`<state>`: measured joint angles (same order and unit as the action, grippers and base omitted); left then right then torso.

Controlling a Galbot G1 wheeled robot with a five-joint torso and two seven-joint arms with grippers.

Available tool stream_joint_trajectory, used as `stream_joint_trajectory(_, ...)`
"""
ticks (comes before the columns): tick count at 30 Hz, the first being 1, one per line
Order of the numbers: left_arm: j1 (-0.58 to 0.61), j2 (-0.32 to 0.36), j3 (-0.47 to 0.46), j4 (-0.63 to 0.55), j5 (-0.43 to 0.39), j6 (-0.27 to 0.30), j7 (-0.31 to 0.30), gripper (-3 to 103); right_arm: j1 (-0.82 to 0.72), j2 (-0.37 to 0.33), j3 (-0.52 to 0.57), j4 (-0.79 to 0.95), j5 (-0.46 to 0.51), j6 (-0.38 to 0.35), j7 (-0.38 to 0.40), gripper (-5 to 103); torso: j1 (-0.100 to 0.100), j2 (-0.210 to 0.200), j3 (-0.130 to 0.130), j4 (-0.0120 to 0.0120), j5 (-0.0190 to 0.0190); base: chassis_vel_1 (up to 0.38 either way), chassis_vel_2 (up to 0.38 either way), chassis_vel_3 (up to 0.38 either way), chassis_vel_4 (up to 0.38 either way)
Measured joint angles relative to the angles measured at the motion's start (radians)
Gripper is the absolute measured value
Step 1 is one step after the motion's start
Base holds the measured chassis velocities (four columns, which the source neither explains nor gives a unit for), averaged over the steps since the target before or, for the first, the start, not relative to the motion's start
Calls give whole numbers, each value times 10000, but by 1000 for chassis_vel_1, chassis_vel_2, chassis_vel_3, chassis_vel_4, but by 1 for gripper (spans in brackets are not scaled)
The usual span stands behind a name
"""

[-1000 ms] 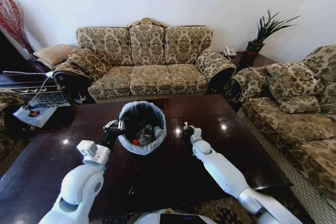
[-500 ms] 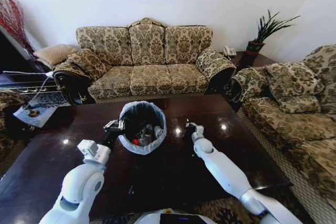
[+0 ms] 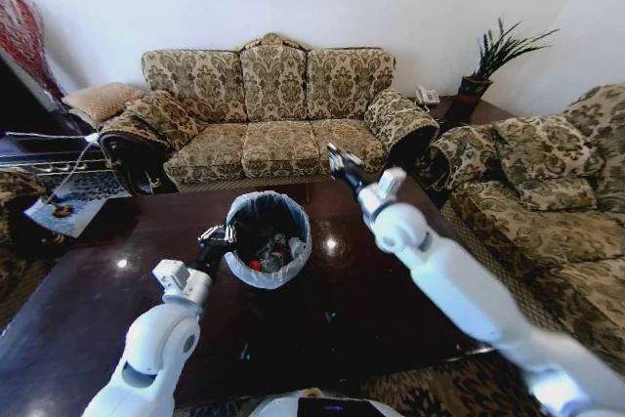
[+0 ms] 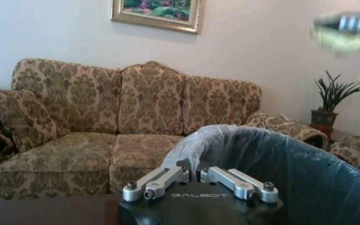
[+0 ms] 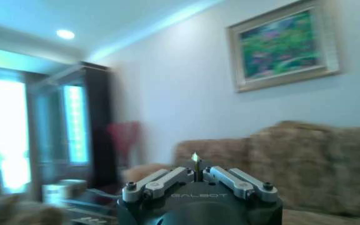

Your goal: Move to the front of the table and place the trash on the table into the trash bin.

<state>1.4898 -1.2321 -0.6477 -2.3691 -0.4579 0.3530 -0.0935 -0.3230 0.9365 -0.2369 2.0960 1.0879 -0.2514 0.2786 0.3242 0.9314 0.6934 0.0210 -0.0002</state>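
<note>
Presently | step: binning trash | right end effector (image 3: 338,160) raised above worktop (image 3: 410,280), clenched, perhaps pinching a scrap | left end effector (image 3: 216,237) clenched beside trash bin (image 3: 237,270) | next: carry over bin, release.

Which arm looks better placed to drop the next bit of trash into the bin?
Right, probably. The right hand is raised high near the trash bin, pinching a small yellowish scrap. The left hand sits low at the bin's rim, carrying nothing visible.

Both arms: glossy white rounded shells, bulbous joints. Left black pincer (image 3: 214,237), right black pincer (image 3: 337,157). Wrist views: black housing lettered GALBOT, silver linkage bars, round screws.
</note>
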Motion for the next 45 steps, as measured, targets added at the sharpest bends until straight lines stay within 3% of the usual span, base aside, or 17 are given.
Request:
stream_joint_trajectory(2, 21, 10, -29, -1, 0, 1, -1, 3, 483, -10, -572, 468, 744, -300, -21, 0, 0, 0, -1, 2, 0, 0, 0, 0, 0)
stream_joint_trajectory(6, -5, 46, -72, -25, -13, 7, -13, 3, 624, -118, -1530, 629, 654, -938, -71, -2, 0, 0, 0, 4, -1, 0, 0, 0, 0)
stream_joint_trajectory(11, -39, 77, -144, -33, -40, 11, -20, 3, 229, -301, -2445, 614, -59, -1285, 35, 19, 0, 0, 0, -2, 5, 0, 0, 0, 0)
stream_joint_trajectory(13, -38, 75, -153, -34, -41, 10, -20, 3, 200, -281, -2547, 614, -110, -1306, 118, 19, 0, 0, 0, -2, 4, 0, 0, 0, 0)
stream_joint_trajectory(15, -39, 59, -154, -34, -45, 11, -20, 3, 269, -190, -2664, 596, -145, -1307, 247, 31, 0, 0, 0, 0, 3, 0, 0, 0, 0)
stream_joint_trajectory(17, -55, 44, -152, -34, -45, 11, -21, 3, 406, -114, -2654, 496, -162, -1266, 266, 41, 0, 0, 0, 2, -1, 0, 0, 0, 0)
stream_joint_trajectory(19, -61, 35, -152, -34, -45, 11, -22, 3, 482, -71, -2597, 418, -169, -1208, 279, 41, 0, 0, 0, 3, 0, 0, 0, 0, 0)
stream_joint_trajectory(22, -55, 36, -162, -34, -52, 11, -22, 3, 682, -58, -2312, 322, -259, -829, 329, 58, 1, 0, 0, 3, 0, 0, 0, 0, 0)
stream_joint_trajectory(23, -55, 36, -162, -34, -52, 11, -22, 3, 682, -58, -2312, 322, -259, -829, 329, 58, 1, 0, 0, 3, 0, 0, 0, 0, 0)
stream_joint_trajectory(26, -81, 64, -231, -1, -66, 11, -28, 3, 536, -311, -1980, 366, -665, -501, 619, 74, 0, 0, 0, 2, 1, 0, 0, 0, 0)
stream_joint_trajectory(29, -93, 69, -267, 21, -73, 9, -40, 3, 243, -606, -1804, 446, -1010, -440, 1029, 79, 0, 0, 0, 2, 3, 0, 0, 0, 0)
stream_joint_trajectory(32, -11, 47, -352, -31, -76, 8, -58, 3, -88, -1190, -1631, 610, -1464, -440, 1203, 95, 0, 0, 0, -3, 5, 0, 0, 0, 0)
stream_joint_trajectory(37, 52, -76, -399, -94, -63, 7, -89, 3, -193, -1670, -1667, 729, -1785, -918, 1434, 100, 0, 0, 0, 1, 2, 0, 0, 0, 0)
stream_joint_trajectory(45, 172, -45, -486, -223, -70, 7, -104, 3, -263, -1816, -1857, 831, -1656, -1183, 1613, 100, 5, -1, 2, -1, 5, 109, -4, -122, 1)
